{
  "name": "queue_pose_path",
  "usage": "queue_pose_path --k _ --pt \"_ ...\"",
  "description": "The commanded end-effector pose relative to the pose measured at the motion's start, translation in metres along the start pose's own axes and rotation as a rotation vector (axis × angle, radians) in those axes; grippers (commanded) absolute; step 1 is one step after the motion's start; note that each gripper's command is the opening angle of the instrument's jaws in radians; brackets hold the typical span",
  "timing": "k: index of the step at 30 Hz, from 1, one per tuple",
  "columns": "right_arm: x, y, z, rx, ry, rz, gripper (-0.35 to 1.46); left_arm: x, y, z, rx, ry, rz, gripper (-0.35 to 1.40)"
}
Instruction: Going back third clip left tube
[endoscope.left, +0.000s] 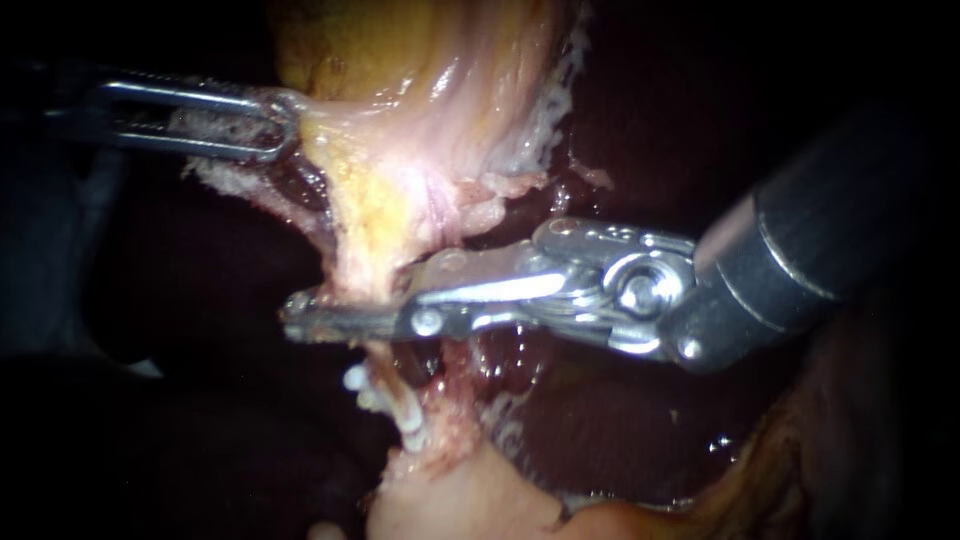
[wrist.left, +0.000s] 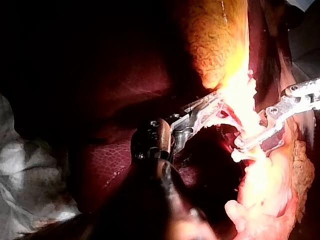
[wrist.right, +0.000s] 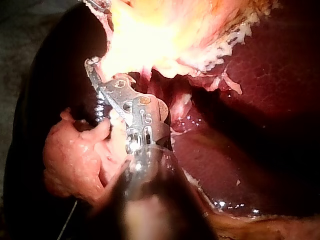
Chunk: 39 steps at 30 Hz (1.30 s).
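Right instrument (endoscope.left: 300, 320) lies across the tube (endoscope.left: 365, 268) under the gallbladder (endoscope.left: 420, 120), claw narrow and astride it, white clips (endoscope.left: 408, 420) just nearer; left instrument (endoscope.left: 272, 125) clamps the gallbladder's edge. Withdrawal seems in hand: next, slide the claw off rightward without dragging the tube

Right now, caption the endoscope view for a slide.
Left instrument holds pale tissue; right instrument lies across the tube above the clips.

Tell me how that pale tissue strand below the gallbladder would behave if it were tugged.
Probably floppy and stretchy: the strand tents sideways toward my left instrument, whose jaws grip the gallbladder's edge. Likely slippery, since its surface glistens wetly. Possibly prone to tearing, because its margins look thin and frayed.
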Motion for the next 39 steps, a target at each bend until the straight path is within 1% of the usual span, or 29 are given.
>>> queue_pose_path --k 1,2,3,6,7,8,11,13,15,17,19,20,22,25,30,32,38,39 --pt "0.0000 0.0000 0.0000 0.003 -0.001 0.001 -0.35 0.0001 0.0000 -0.0001 0.001 0.000 0.001 -0.35" --pt "0.0000 0.0000 0.0000 0.009 -0.003 0.001 -0.35 0.0001 0.0000 -0.0001 0.001 0.000 0.001 -0.35" --pt "-0.0001 0.0000 0.0001 0.017 -0.006 0.000 -0.30 0.0001 0.0001 -0.0001 0.001 0.000 0.001 -0.35" --pt "-0.0001 0.0002 0.0004 0.035 0.012 -0.001 0.29 0.0001 0.0001 -0.0001 0.001 0.000 0.001 -0.35" --pt "0.0000 0.0003 0.0006 0.036 0.019 -0.001 0.41 0.0001 0.0001 -0.0001 0.001 0.000 0.001 -0.35" --pt "0.0000 0.0004 0.0007 0.039 0.021 -0.001 0.46 0.0001 0.0001 -0.0001 0.001 0.000 0.001 -0.35" --pt "-0.0005 0.0007 0.0011 0.037 0.020 -0.004 0.49 0.0001 0.0000 -0.0001 0.001 0.000 0.001 -0.35" --pt "-0.0011 0.0012 0.0012 0.022 0.024 -0.002 0.49 0.0001 0.0001 -0.0001 0.001 0.000 0.001 -0.35" --pt "-0.0017 0.0018 0.0014 0.003 0.031 -0.035 0.49 0.0001 0.0001 -0.0001 0.001 0.000 0.001 -0.35" --pt "-0.0022 0.0025 0.0013 -0.022 0.021 -0.079 0.49 0.0001 0.0001 -0.0001 0.001 0.000 0.001 -0.35" --pt "-0.0026 0.0032 0.0010 -0.045 -0.004 -0.139 0.50 0.0000 0.0001 -0.0001 0.001 0.000 0.001 -0.35" --pt "-0.0027 0.0035 0.0009 -0.049 -0.013 -0.151 0.50 0.0000 0.0001 -0.0001 0.001 0.000 0.001 -0.35" --pt "-0.0031 0.0038 0.0002 -0.067 -0.028 -0.206 0.50 0.0000 0.0001 -0.0001 0.001 0.000 0.001 -0.35" --pt "-0.0036 0.0036 -0.0013 -0.076 -0.040 -0.273 0.50 0.0000 0.0000 -0.0002 0.000 0.000 0.001 -0.35" --pt "-0.0045 0.0025 -0.0046 -0.081 -0.048 -0.389 0.50 -0.0001 0.0000 -0.0005 -0.001 -0.001 0.002 -0.35" --pt "-0.0049 0.0021 -0.0060 -0.087 -0.053 -0.457 0.50 -0.0001 0.0000 -0.0004 -0.001 -0.001 0.002 -0.35" --pt "-0.0056 0.0011 -0.0098 -0.078 -0.060 -0.525 0.50 -0.0001 0.0000 -0.0005 -0.001 -0.001 0.002 -0.35" --pt "-0.0056 0.0010 -0.0104 -0.075 -0.061 -0.525 0.50 -0.0001 0.0000 -0.0005 -0.001 -0.001 0.002 -0.35"
